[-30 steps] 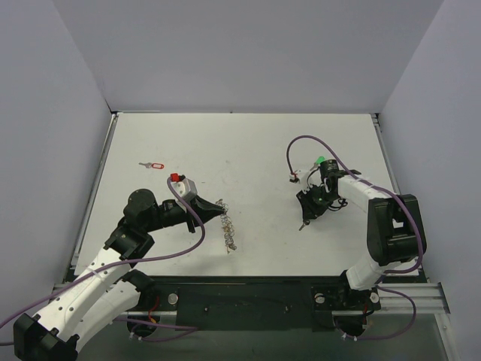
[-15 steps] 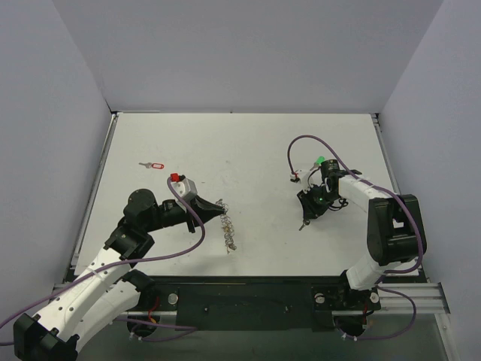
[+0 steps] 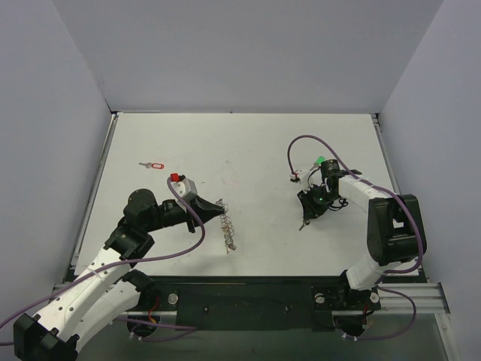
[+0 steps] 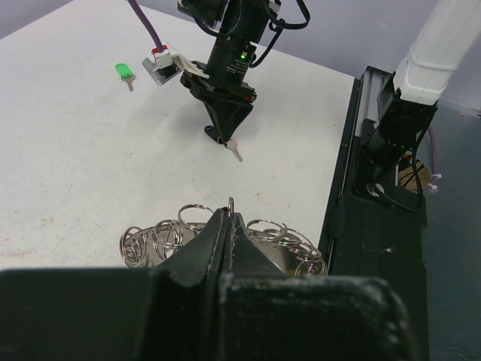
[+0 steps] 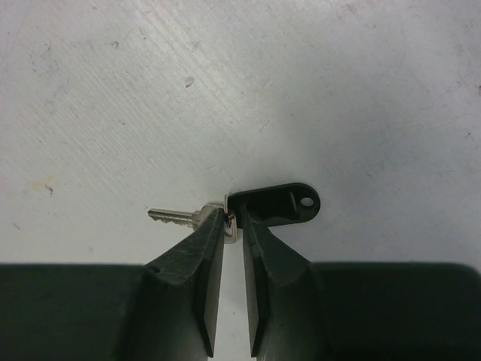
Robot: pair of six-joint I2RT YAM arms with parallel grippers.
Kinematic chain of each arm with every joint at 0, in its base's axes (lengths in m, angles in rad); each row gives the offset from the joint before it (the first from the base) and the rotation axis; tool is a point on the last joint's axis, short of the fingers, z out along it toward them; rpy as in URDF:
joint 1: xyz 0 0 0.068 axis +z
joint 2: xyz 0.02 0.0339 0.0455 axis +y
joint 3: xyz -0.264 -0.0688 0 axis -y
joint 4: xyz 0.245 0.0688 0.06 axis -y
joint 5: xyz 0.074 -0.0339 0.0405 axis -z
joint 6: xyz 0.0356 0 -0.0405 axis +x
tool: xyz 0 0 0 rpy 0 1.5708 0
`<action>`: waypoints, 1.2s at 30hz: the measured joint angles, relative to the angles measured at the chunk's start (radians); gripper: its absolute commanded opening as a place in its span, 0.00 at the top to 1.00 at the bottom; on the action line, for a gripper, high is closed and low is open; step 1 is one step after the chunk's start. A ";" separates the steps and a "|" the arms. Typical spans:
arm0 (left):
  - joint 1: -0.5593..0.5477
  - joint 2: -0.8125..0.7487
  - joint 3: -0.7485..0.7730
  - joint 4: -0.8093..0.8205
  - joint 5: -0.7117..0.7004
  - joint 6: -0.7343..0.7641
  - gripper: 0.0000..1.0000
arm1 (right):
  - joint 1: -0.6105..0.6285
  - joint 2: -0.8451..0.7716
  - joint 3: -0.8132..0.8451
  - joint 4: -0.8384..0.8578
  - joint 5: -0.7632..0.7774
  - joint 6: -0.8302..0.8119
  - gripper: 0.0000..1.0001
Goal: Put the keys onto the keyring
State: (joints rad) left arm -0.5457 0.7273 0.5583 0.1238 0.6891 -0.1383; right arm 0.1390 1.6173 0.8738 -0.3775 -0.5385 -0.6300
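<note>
The right gripper [image 5: 233,218] points down at the table. Its two dark fingers are drawn almost together, and we judge it to be still part open around the dark-headed key [image 5: 274,204] at the tiny link ring [image 5: 230,224] between blade and head. The left gripper [image 4: 231,219] is pressed fully together, with one thin wire loop of the keyring [image 4: 169,235] standing up between its tips.

The white table [image 3: 248,150] fills the scene. Above its left half, toward the near edge, hangs the keyring, a loose bunch of silvery loops trailing nearward from the left gripper. On the right half, well apart from it, the dark-headed key lies under the right gripper. Its long axis runs across the gap between the fingers. The silver blade sticks out past one finger and the dark plastic head past the other, so the grip would fall at the middle.

As we read it, the coming move turns on one relation. The keyring hangs to the left of the dark-headed key and slightly nearer, with bare table between. Only the right arm is at the key, and only the left arm is at the ring. The key would have to travel left to meet the raised loop.

Two other keys lie loose: a green-headed key [image 4: 124,71] just beyond the right gripper, and a red-headed key [image 3: 154,165] at the far left.
</note>
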 measured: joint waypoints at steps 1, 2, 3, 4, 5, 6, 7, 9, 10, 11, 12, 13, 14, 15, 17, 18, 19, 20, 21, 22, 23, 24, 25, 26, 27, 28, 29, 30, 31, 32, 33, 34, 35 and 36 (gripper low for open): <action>0.000 0.000 0.000 0.000 0.000 0.000 1.00 | 0.000 0.000 0.000 0.000 0.000 0.000 0.87; 0.000 0.000 0.000 0.000 0.000 0.000 1.00 | 0.000 0.000 0.000 0.000 0.000 0.000 0.87; 0.000 0.000 0.000 0.000 0.000 0.000 1.00 | 0.000 0.000 0.000 0.000 0.000 0.000 0.87; 0.000 0.000 0.000 0.000 0.000 0.000 1.00 | 0.000 0.000 0.000 0.000 0.000 0.000 0.87; 0.000 0.000 0.000 0.000 0.000 0.000 1.00 | 0.000 0.000 0.000 0.000 0.000 0.000 0.87; 0.000 0.000 0.000 0.000 0.000 0.000 1.00 | 0.000 0.000 0.000 0.000 0.000 -0.001 0.87; 0.000 0.000 0.000 0.000 0.000 0.000 1.00 | 0.000 0.000 0.000 0.000 0.000 -0.002 0.87; 0.000 0.000 0.000 0.000 0.000 0.000 1.00 | 0.002 0.000 0.000 -0.001 0.000 -0.003 0.87; 0.000 0.000 0.000 0.000 0.000 0.000 1.00 | 0.004 0.000 0.000 -0.001 0.000 -0.003 0.87; 0.000 0.000 0.000 0.000 0.000 0.000 1.00 | 0.006 0.000 0.000 -0.001 0.000 -0.003 0.87; 0.000 0.000 0.000 0.000 0.000 0.000 1.00 | 0.006 0.000 0.000 -0.001 0.000 -0.004 0.87; 0.000 0.000 0.000 0.000 0.000 0.000 1.00 | 0.006 0.000 0.000 -0.001 0.000 -0.004 0.87; 0.000 0.000 0.000 0.000 0.000 0.000 1.00 | 0.006 0.000 0.000 -0.001 0.000 -0.004 0.87; 0.000 0.000 0.000 0.000 0.000 0.000 1.00 | 0.006 0.000 0.000 -0.001 0.000 -0.004 0.87; 0.000 0.000 0.000 0.000 0.000 0.000 1.00 | 0.006 0.000 0.000 -0.001 0.000 -0.004 0.87; 0.000 0.000 0.000 0.000 0.000 0.000 1.00 | 0.006 0.000 0.000 -0.001 -0.001 -0.005 0.87; 0.000 0.000 0.000 0.000 0.000 0.000 1.00 | 0.007 0.000 0.000 -0.001 -0.001 -0.006 0.87; 0.000 0.000 0.000 0.000 0.000 0.000 1.00 | 0.007 0.000 0.000 -0.001 -0.001 -0.007 0.87; 0.000 0.000 0.000 0.000 0.000 0.000 1.00 | 0.007 0.000 0.000 -0.001 -0.001 -0.008 0.87; 0.000 0.000 0.000 0.000 0.000 0.000 1.00 | 0.007 0.000 0.000 -0.001 -0.001 -0.009 0.87; 0.000 0.000 0.000 0.000 0.000 0.000 1.00 | 0.007 0.000 0.000 -0.001 -0.001 -0.011 0.87; 0.000 0.000 0.000 0.000 0.000 0.000 1.00 | 0.007 0.000 0.000 -0.001 -0.001 -0.011 0.87; 0.000 0.000 0.000 0.000 0.000 0.000 1.00 | 0.007 0.000 0.000 -0.001 -0.002 -0.011 0.86; 0.000 0.000 0.000 0.000 0.000 0.000 1.00 | 0.007 0.000 0.000 -0.001 -0.002 -0.012 0.86; 0.000 0.000 0.000 0.000 0.000 0.000 1.00 | 0.007 0.000 0.000 -0.001 -0.003 -0.012 0.85; 0.000 0.000 0.000 0.000 0.000 0.000 1.00 | 0.007 0.000 0.000 -0.001 -0.004 -0.013 0.84; 0.000 0.000 0.000 0.000 0.000 0.000 1.00 | 0.007 0.000 0.000 -0.001 -0.004 -0.014 0.85; 0.000 0.000 0.000 0.000 0.000 0.000 1.00 | 0.008 0.000 0.000 -0.001 -0.004 -0.015 0.85; 0.000 0.000 0.000 0.000 0.000 0.000 1.00 | 0.008 0.000 0.000 -0.001 -0.004 -0.015 0.84; 0.000 0.000 0.000 0.000 0.000 0.000 1.00 | 0.008 0.000 0.000 -0.001 -0.004 -0.016 0.85; 0.000 0.000 0.000 0.000 0.001 0.000 1.00 | 0.008 0.000 0.000 -0.001 -0.005 -0.016 0.85; 0.000 0.000 0.000 0.000 0.000 0.000 1.00 | 0.008 0.000 0.000 -0.001 -0.005 -0.016 0.86; 0.000 0.000 0.000 0.000 0.001 0.000 1.00 | 0.008 0.000 0.000 -0.001 -0.005 -0.016 0.87; 0.000 0.000 0.000 0.000 0.001 0.000 1.00 | 0.008 0.000 0.000 -0.001 -0.005 -0.015 0.87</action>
State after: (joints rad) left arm -0.5457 0.7273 0.5583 0.1242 0.6899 -0.1383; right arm 0.1467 1.6173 0.8738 -0.3786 -0.5430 -0.6453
